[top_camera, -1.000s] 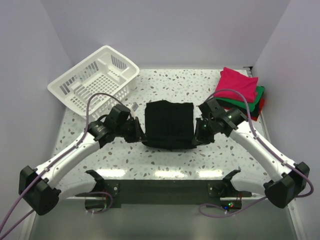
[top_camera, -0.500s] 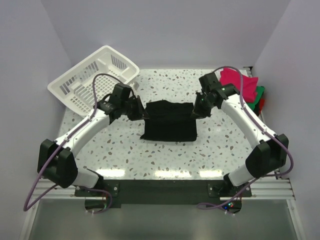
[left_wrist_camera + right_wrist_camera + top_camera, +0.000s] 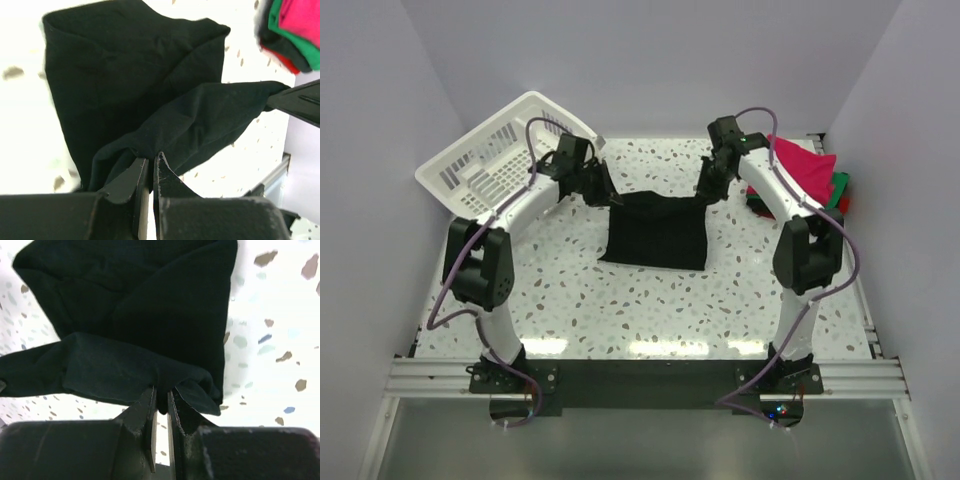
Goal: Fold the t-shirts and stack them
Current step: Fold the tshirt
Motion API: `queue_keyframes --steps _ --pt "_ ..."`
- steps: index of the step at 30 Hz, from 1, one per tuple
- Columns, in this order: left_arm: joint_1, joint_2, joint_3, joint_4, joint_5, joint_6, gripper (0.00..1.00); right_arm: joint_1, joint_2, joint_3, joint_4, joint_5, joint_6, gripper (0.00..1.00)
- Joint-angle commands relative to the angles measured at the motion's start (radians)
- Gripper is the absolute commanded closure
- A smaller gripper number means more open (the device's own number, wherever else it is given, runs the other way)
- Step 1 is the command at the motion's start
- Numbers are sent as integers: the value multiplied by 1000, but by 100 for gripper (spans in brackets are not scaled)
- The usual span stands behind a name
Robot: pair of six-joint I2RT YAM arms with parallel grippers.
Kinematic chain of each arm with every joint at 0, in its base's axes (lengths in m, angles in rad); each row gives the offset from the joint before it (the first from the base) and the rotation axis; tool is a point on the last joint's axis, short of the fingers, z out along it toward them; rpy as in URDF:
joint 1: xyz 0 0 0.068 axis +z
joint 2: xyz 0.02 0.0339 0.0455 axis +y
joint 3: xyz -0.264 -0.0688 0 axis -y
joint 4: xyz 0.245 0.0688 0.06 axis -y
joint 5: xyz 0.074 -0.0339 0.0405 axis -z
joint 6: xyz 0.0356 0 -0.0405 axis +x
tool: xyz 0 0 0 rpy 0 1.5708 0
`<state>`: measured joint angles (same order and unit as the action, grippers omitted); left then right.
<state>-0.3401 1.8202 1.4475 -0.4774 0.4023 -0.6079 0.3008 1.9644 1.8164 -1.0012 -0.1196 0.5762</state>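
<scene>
A black t-shirt lies partly folded in the middle of the table, its near edge lifted and stretched between both grippers. My left gripper is shut on the shirt's near left corner. At the near right corner my right gripper is shut on the cloth. The rest of the black t-shirt hangs down to the table, seen also as black t-shirt in the right wrist view. A stack of folded t-shirts, magenta on top of green, black and red, sits at the far right.
A white slatted basket stands tilted at the far left, close behind my left arm. The stack of shirts shows at the top right of the left wrist view. The speckled table ends at walls on three sides.
Both grippers have carried the shirt's near edge away towards the far side of the table, arms stretching out. The shirt has gone from mostly flat to partly folded over.
</scene>
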Motion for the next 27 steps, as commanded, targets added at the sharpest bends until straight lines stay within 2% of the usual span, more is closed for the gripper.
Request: queue_keyframes --steps 1,12,17,18,19,20,21,23,24,25,27 --pt "30 71 117 -3 24 60 100 -25 74 119 -2 -21 -32 100" --pt "79 223 243 36 50 65 100 -49 243 285 -13 -40 -32 100" --pt "87 295 316 155 23 -7 100 -71 287 340 38 -12 30 100" --pt "88 313 330 234 14 -27 100 -83 291 337 114 -35 45 100" --pt "89 321 336 275 4 -70 80 -88 294 324 168 -61 60 94" --pt "90 330 344 305 -12 -88 66 -94 300 319 221 -92 63 82" --pt "89 335 358 354 -22 -102 58 -101 307 317 295 -124 70 51" --pt "85 323 352 393 -48 -109 49 -106 304 336 326 -141 70 38" --pt "84 312 340 402 -54 -107 44 -109 295 331 352 -140 56 25" --pt "82 289 329 417 -54 -95 27 -109 278 313 363 -141 24 14" --pt "84 242 268 453 -53 -76 25 -114 228 279 386 -149 -22 1"
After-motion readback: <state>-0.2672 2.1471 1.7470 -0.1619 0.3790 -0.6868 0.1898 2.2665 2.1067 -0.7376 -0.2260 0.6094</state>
